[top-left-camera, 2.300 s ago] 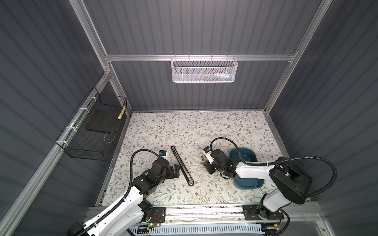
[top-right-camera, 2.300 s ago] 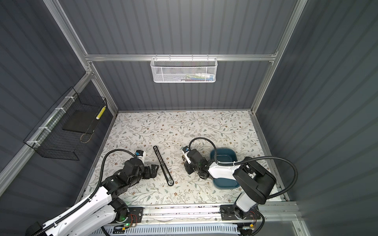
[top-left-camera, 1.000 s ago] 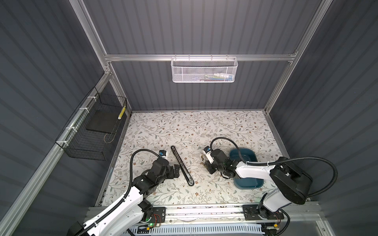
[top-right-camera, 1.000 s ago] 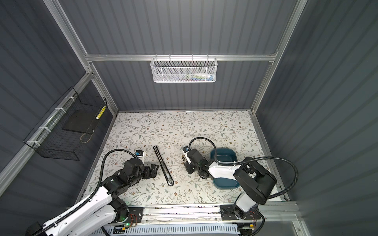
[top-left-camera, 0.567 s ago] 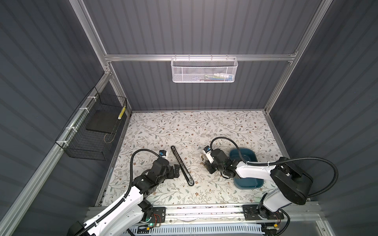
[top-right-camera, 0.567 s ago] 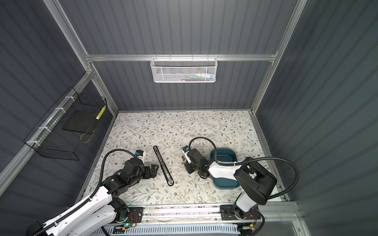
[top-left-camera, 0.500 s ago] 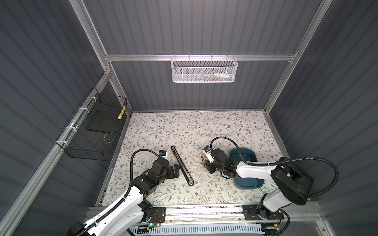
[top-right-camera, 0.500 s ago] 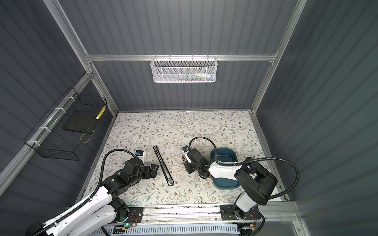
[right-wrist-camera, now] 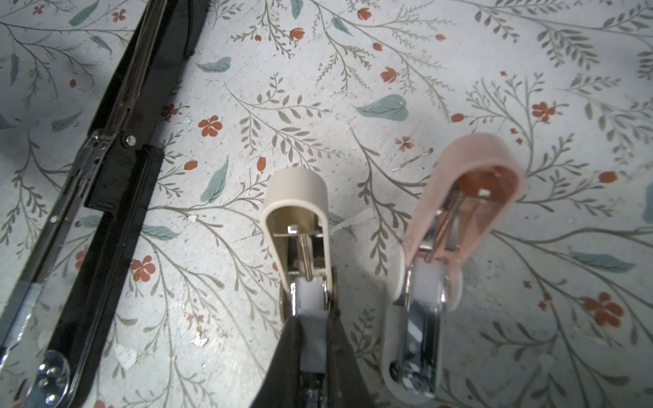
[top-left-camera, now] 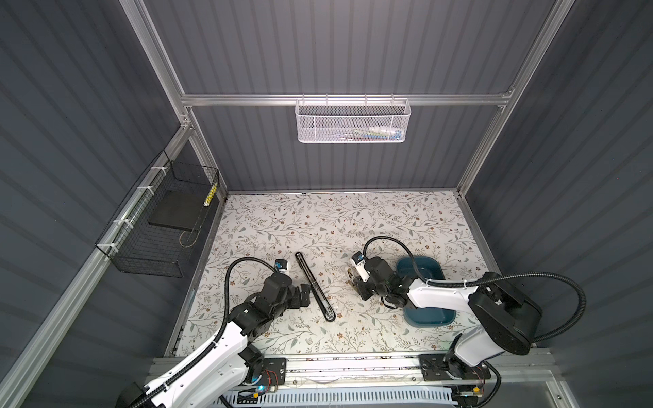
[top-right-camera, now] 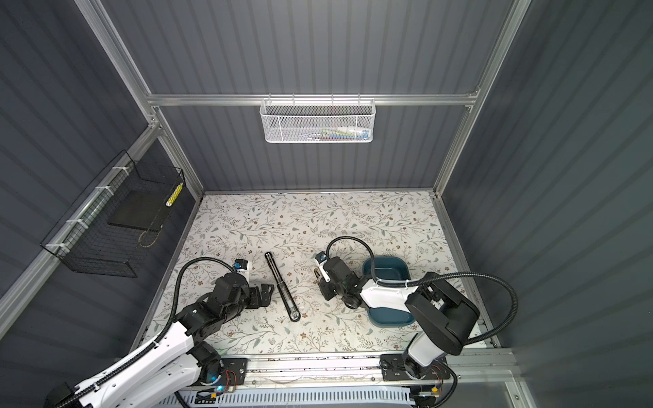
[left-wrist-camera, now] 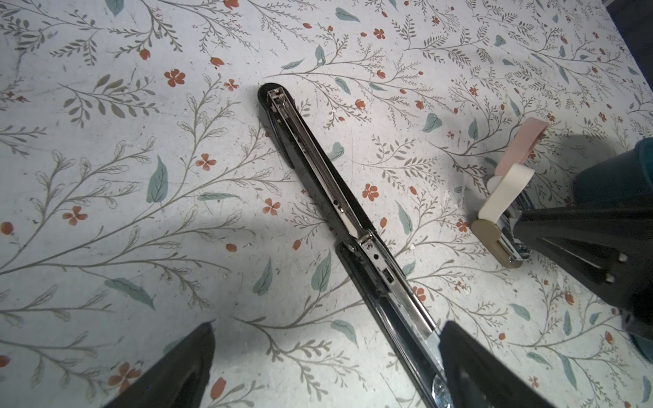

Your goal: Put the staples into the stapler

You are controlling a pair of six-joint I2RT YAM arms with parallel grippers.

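Observation:
A long black stapler (top-left-camera: 314,286) (top-right-camera: 282,287) lies opened flat on the floral table, its metal channel (left-wrist-camera: 339,208) facing up. My left gripper (top-left-camera: 304,295) (left-wrist-camera: 327,325) stands open beside its near end, which runs under one finger. To the right lie two small opened staplers, a cream one (right-wrist-camera: 295,190) (left-wrist-camera: 505,190) and a pink one (right-wrist-camera: 470,155). My right gripper (right-wrist-camera: 312,318) (top-left-camera: 357,282) is shut at the cream stapler's open magazine, low over the table. I cannot make out the staples in any view.
A dark blue bowl (top-left-camera: 438,268) (top-right-camera: 403,263) sits under my right arm, to the right of the small staplers. A white mesh basket (top-left-camera: 351,122) hangs on the back wall and a black wire basket (top-left-camera: 159,226) on the left wall.

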